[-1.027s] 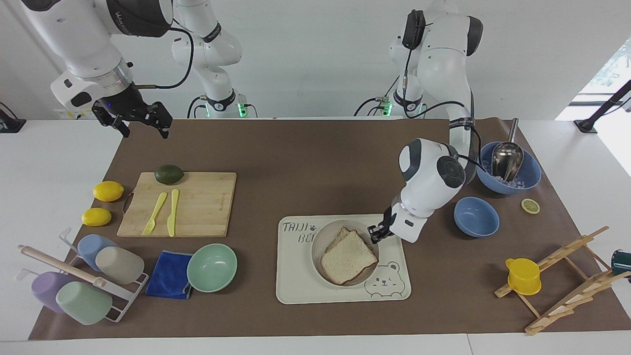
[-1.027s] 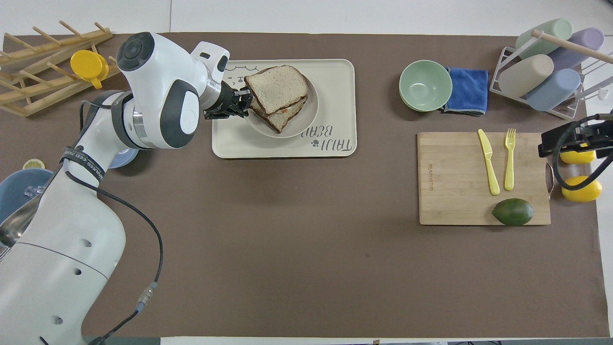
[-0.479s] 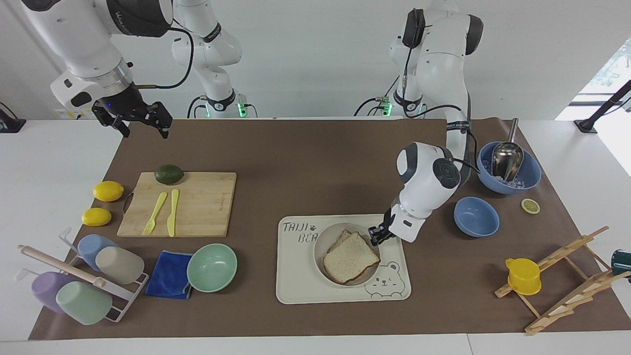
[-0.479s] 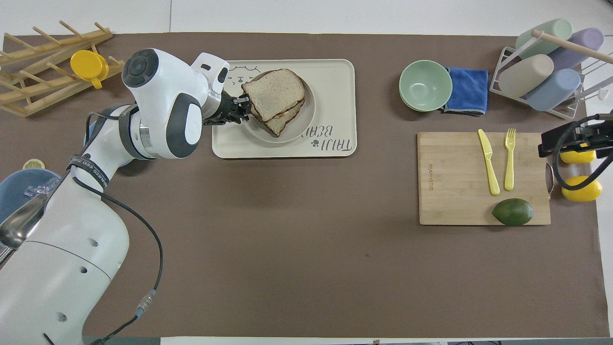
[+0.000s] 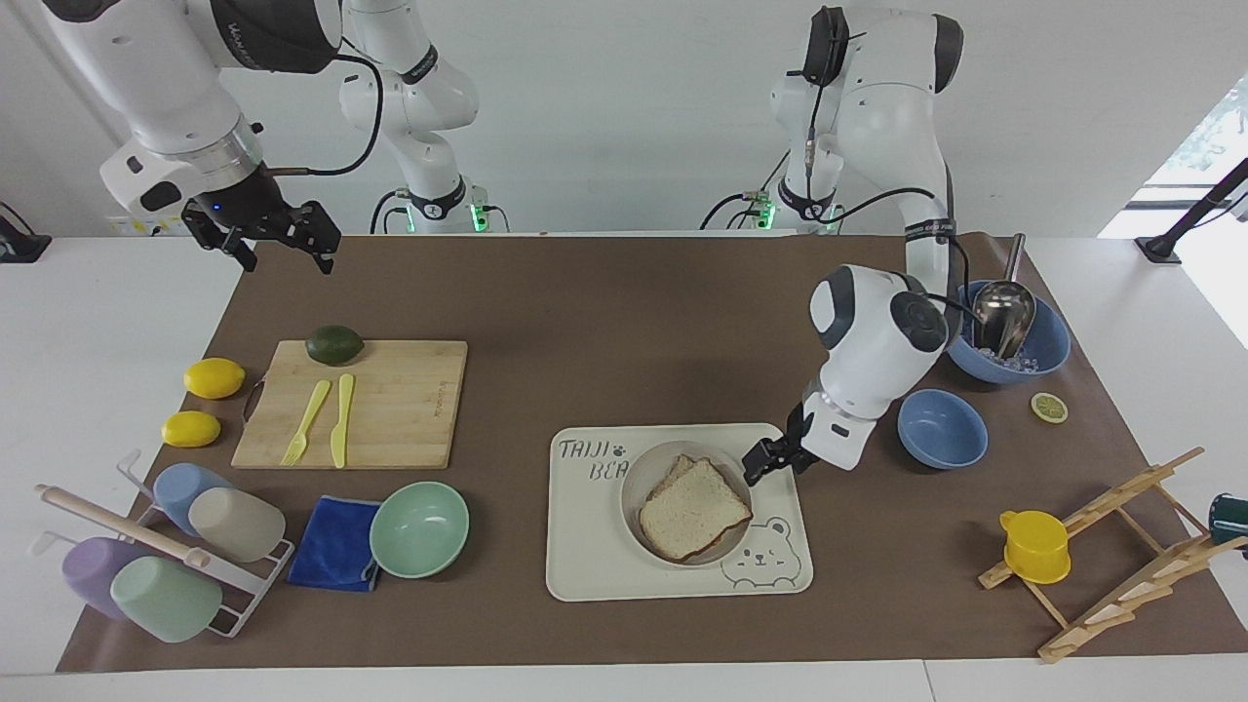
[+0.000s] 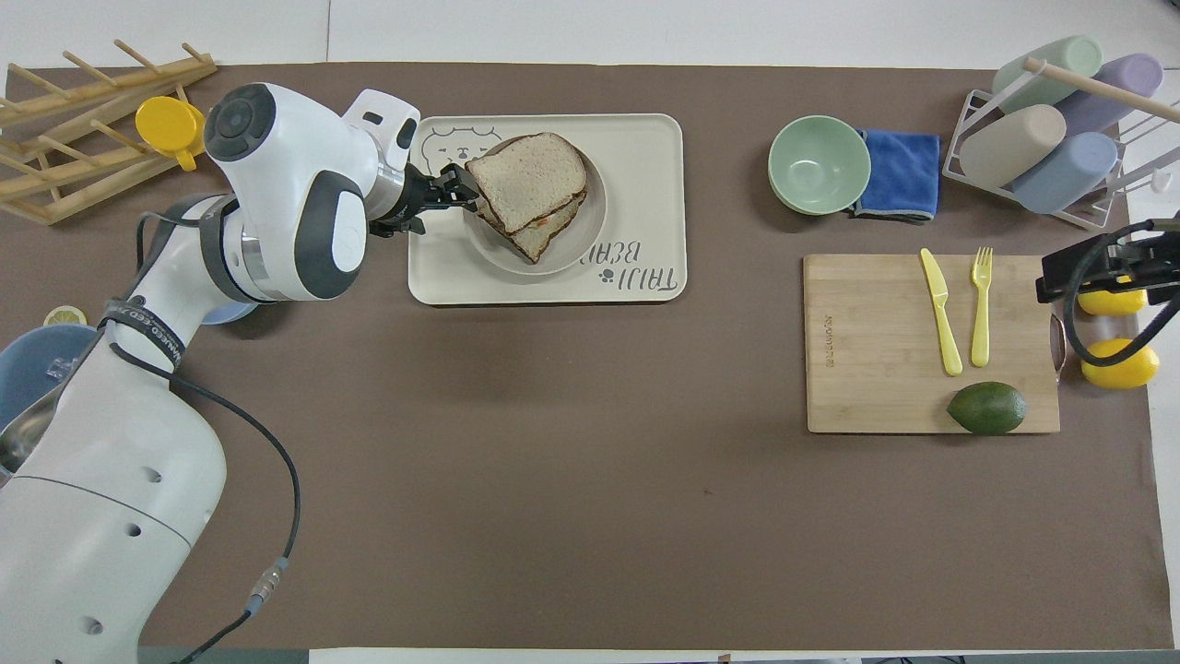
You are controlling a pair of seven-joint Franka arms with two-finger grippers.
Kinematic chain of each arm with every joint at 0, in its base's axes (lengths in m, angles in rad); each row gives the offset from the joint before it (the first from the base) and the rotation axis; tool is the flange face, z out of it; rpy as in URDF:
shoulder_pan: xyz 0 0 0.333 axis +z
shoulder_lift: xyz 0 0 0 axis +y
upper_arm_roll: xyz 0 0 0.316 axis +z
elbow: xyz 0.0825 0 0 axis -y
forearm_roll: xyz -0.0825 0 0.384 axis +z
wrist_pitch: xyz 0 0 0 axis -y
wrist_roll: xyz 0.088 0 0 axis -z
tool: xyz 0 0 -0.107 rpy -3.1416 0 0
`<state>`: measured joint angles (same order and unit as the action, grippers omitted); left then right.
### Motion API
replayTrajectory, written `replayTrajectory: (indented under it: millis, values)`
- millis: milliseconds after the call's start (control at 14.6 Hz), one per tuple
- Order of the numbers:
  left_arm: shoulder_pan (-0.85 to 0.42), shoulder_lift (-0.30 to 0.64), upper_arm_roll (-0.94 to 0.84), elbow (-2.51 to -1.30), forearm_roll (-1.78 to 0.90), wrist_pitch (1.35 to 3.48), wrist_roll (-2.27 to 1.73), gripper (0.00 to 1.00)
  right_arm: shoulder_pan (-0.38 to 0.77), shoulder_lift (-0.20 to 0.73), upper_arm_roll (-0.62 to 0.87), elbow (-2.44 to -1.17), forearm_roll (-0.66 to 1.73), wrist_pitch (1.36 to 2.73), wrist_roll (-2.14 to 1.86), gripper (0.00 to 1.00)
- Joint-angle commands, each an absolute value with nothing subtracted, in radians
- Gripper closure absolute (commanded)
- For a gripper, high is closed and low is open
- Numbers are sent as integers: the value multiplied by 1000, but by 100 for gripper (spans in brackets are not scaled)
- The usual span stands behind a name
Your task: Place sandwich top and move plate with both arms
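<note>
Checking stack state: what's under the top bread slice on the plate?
Under the top slice lies another bread slice, its corner sticking out, on the plate. Any filling between is mostly covered.

The left gripper (image 5: 759, 462) sits low over the tray (image 5: 585, 546), at the plate's (image 5: 634, 487) rim on the side toward the left arm's end of the table. The sandwich top (image 5: 694, 509) lies on a lower slice (image 5: 673, 468) in the plate — the plate on the tray. Two bowls (image 5: 941, 429) stand toward the left arm's end from this gripper, a rack (image 5: 1121, 546) past them. The right gripper (image 5: 283, 249) hangs in the air at the right arm's end. The cutting board (image 5: 390, 409) lies toward the right arm's end from the left gripper, carrying fork (image 5: 306, 422), knife (image 5: 341, 419) and avocado (image 5: 334, 344).
</note>
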<state>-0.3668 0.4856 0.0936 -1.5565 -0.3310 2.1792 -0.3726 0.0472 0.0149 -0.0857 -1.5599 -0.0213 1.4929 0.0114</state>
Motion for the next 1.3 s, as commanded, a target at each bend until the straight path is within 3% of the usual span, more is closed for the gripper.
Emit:
replayTrajectory:
  millis: [0, 274, 822, 1096, 1233]
  values:
    - [-351, 335, 156, -1592, -235, 2025, -351, 0, 37, 2, -83, -1572, -5, 1489, -14, 0]
    - [-324, 194, 166, -1591, -86, 1854, -295, 0, 37, 2, -83, -1572, -5, 1489, -14, 0]
    - [-187, -49, 147, -1626, -72, 1487, -98, 0, 37, 2, -83, -1572, -5, 1489, -14, 0]
    - [-60, -109, -23, -1798, -72, 1602, -45, 0, 37, 2, -83, -1572, -5, 1489, -14, 0]
    - [-72, -86, -6, -1772, -74, 1644, -17, 0, 37, 2, -83, -1572, -5, 1489, -14, 0]
